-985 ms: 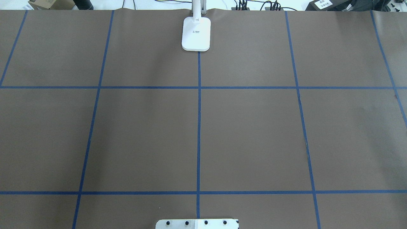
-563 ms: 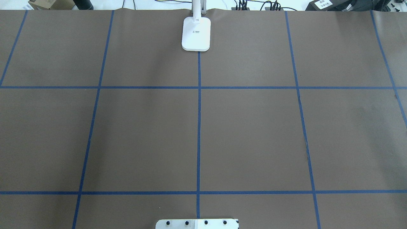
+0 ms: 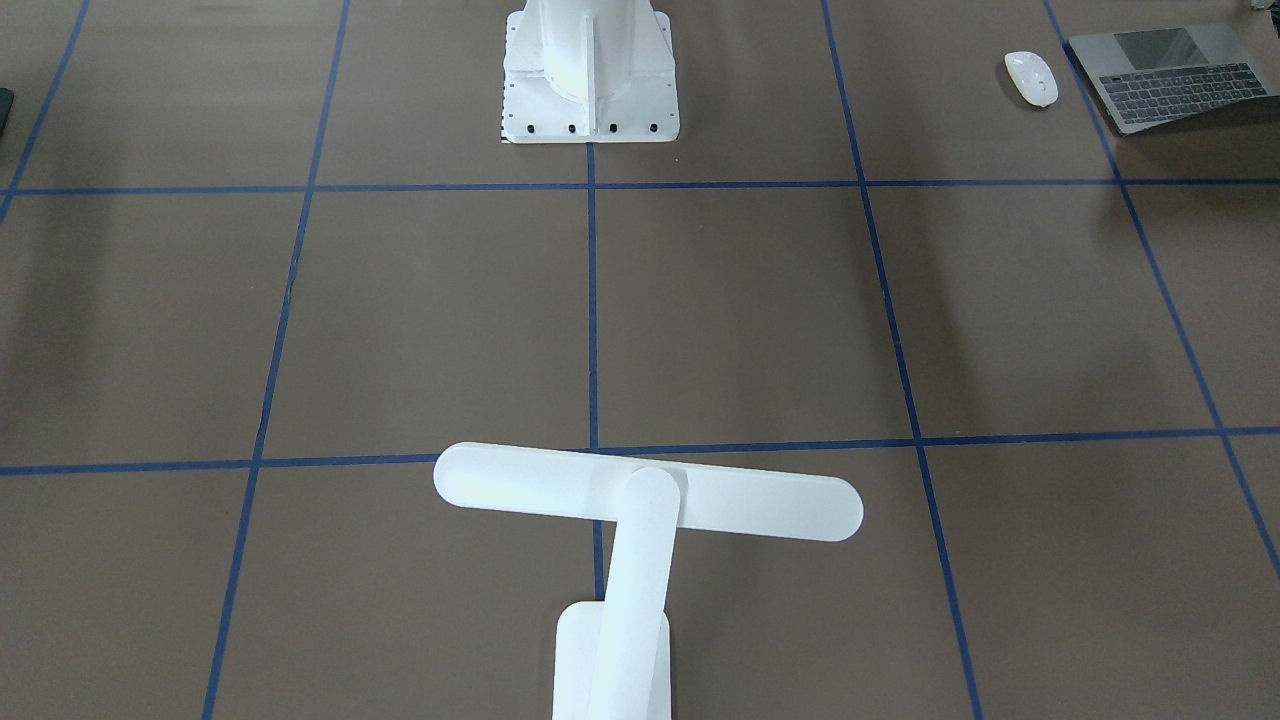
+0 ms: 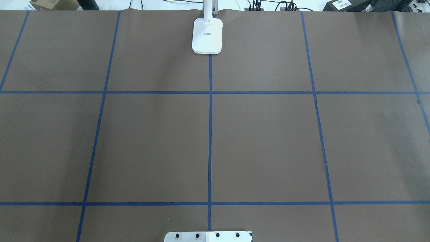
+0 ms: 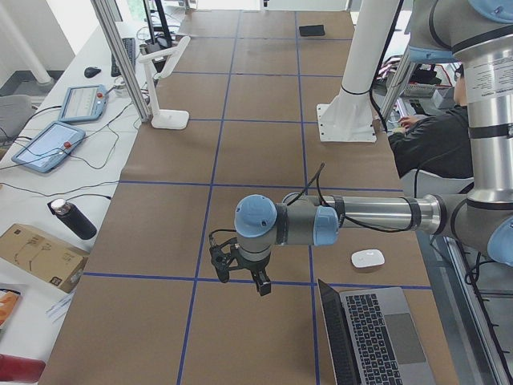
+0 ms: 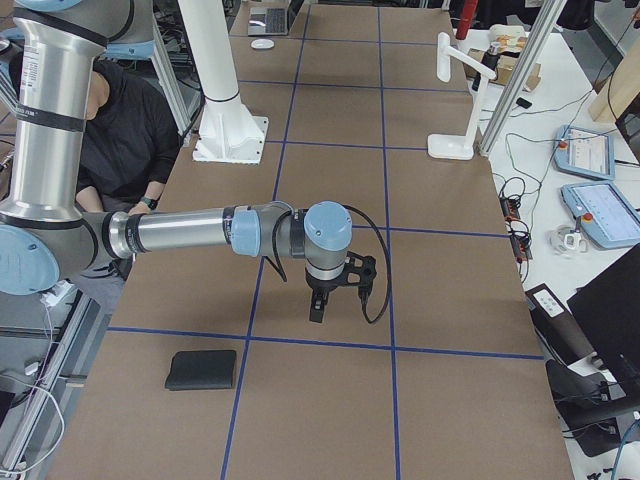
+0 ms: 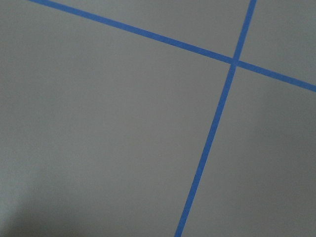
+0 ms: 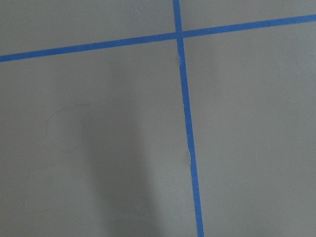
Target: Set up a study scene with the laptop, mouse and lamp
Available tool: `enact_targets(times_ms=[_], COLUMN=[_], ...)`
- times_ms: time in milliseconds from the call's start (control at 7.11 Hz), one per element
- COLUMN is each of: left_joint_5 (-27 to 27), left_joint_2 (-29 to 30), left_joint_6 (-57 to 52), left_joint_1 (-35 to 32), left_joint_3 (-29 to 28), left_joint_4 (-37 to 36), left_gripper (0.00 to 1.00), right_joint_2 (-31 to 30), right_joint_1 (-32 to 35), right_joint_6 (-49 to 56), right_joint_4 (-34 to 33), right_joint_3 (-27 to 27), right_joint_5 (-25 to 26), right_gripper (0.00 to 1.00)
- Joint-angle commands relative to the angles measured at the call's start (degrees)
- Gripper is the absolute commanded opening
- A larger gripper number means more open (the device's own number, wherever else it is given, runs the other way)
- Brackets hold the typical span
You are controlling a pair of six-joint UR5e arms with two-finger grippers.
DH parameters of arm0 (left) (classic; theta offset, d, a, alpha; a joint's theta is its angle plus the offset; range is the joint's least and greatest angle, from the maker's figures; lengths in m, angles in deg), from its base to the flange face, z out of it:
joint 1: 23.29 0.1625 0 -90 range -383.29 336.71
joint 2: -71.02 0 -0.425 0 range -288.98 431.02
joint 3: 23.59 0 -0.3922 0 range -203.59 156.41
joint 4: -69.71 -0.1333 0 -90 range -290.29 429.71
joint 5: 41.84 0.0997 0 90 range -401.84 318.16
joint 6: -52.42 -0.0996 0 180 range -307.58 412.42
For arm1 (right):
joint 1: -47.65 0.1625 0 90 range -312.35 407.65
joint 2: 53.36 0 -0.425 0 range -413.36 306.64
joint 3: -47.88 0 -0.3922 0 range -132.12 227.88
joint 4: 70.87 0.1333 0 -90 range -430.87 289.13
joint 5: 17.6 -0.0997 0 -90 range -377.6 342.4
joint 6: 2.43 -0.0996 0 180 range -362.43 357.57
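As you scan the tabletop point(image 3: 750, 300): one laptop point(image 3: 1170, 75), one mouse point(image 3: 1031, 77) just beside it, robot's left end; one lamp point(image 3: 640, 500), far edge; left tool point(image 5: 243, 281), right tool point(image 6: 338, 300) hover, both open.

Robotics lab, not a home desk. I'm mounted on a white bolted metal pedestal point(image 3: 590, 75) at the near edge of a big table covered in brown paper point(image 4: 268, 141), which is gridded with blue tape lines point(image 4: 210, 134). Along the far edge is a white bench point(image 5: 96, 128) with blue-rimmed teach pendants with red stop buttons point(image 5: 48, 146), loose black cables point(image 4: 268, 5) and silver aluminium frame posts point(image 5: 120, 60). A seated operator in a black top point(image 5: 429, 144) is behind my base.
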Motion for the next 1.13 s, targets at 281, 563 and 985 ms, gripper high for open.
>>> enact_targets(times_ms=[281,563,985], left_joint_5=[0.23,0.31,1.46], left_joint_2=[-7.31,-11.81,-11.84], left_joint_6=[12.98,13.86,19.92], left_joint_1=[-9.28,-12.30,-13.72], left_joint_3=[1.66,0.45,-2.02], left_joint_4=[-7.09,-7.17,-6.65], left_gripper=[1.00,1.00,1.00], right_joint_2=[0.25,0.08,0.43], right_joint_1=[-0.02,0.07,0.07], right_joint_6=[-0.17,-0.08,-0.17], right_joint_4=[0.00,0.09,0.09], right_joint_3=[-0.06,0.47,0.91], right_joint_5=[-3.13,-3.22,-3.04], right_gripper=[0.99,0.99,0.99])
